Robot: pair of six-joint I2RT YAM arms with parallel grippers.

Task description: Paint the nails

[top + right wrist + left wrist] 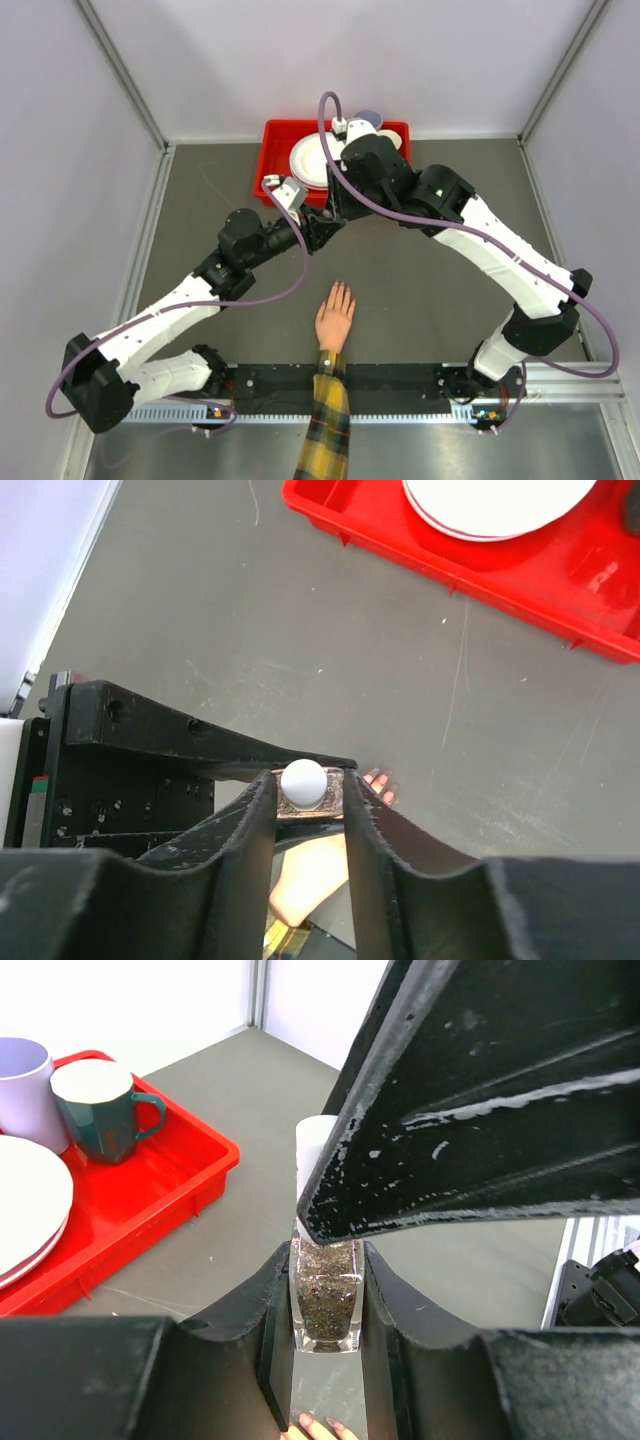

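Both sets of jaws meet over the middle of the tabletop [400, 300], between the red tray [270, 150] and the hand [335, 322].

Left jaws: clenched on the clear bottle [325, 1305], one finger on each side of the glass. Bottle is upright with a dark glittery fill. Its base is well clear of the tabletop.

Right jaws: sit above and straddle the pale cap [303, 781] at a narrow spacing. Contact with the cap isn't clear in either wrist view, so can't tell whether they grip it.

Nails [340, 289]: on the fingertips of the peach hand, which lies flat and palm down, centred by the near edge between the two arm bases, fingers pointing toward the tray. Plaid sleeve [325, 435] runs off the bottom of the top view. Nails are near the bottle, on its near side, not touching it. Both wrist views catch a few fingertips just below the jaws, and the nails read pinkish there.

Tray is at the far edge and holds white plates [310, 160], a dark green mug [105, 1110] and a lavender mug [20, 1080].
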